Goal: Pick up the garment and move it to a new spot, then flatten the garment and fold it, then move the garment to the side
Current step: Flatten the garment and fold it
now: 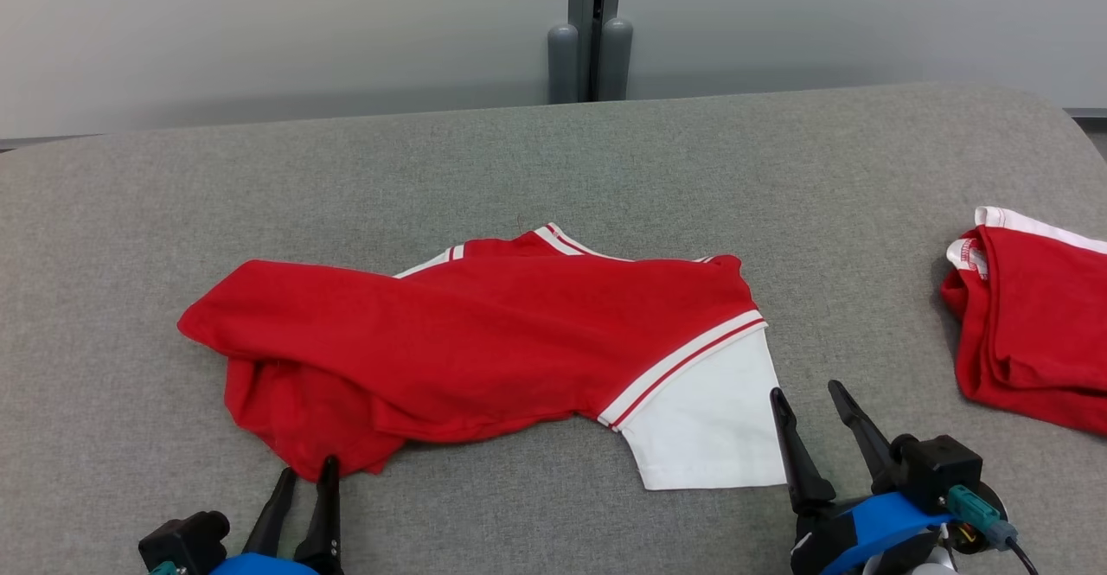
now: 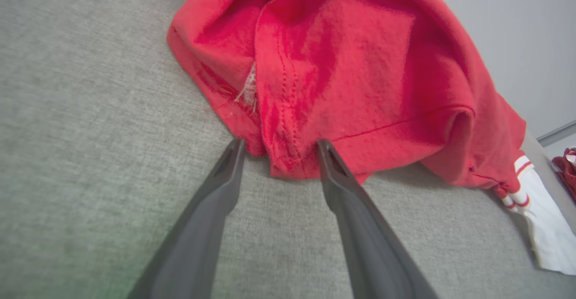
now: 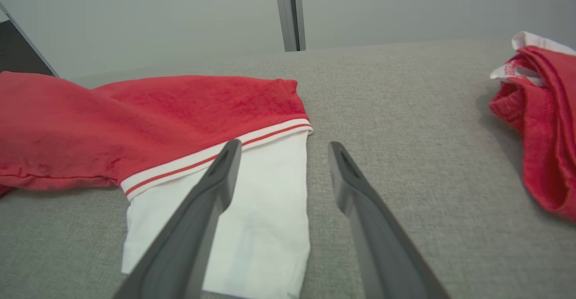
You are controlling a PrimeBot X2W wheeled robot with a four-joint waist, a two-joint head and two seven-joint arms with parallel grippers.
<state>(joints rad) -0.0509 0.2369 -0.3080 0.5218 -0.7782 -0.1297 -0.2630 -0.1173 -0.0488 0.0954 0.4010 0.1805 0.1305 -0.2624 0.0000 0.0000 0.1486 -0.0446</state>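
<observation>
Head view: the red garment [image 1: 484, 341] lies crumpled and partly doubled over at the middle of the grey table [image 1: 605, 160], its white sleeve [image 1: 713, 424] spread flat at its right end. The left hand [image 1: 309, 469] sits at the near edge of the red cloth, its fingertips at the hem, fingers a little apart. The right hand [image 1: 806, 389] stands just beside the sleeve's right edge, fingers apart and empty. A second red garment [image 1: 1038, 324] with white trim lies bunched at the table's right edge, well apart from the first. A grey post [image 1: 591, 30] rises behind the table against a pale wall. Left wrist view: the left hand's fingers are spread on either side of a stitched hem corner; nothing is clamped, and whether the tips touch the cloth I cannot tell. Right wrist view: the right hand is wide open, one finger over the white sleeve, the other over bare table; the second garment lies far to the right, clear of the fingers.
</observation>
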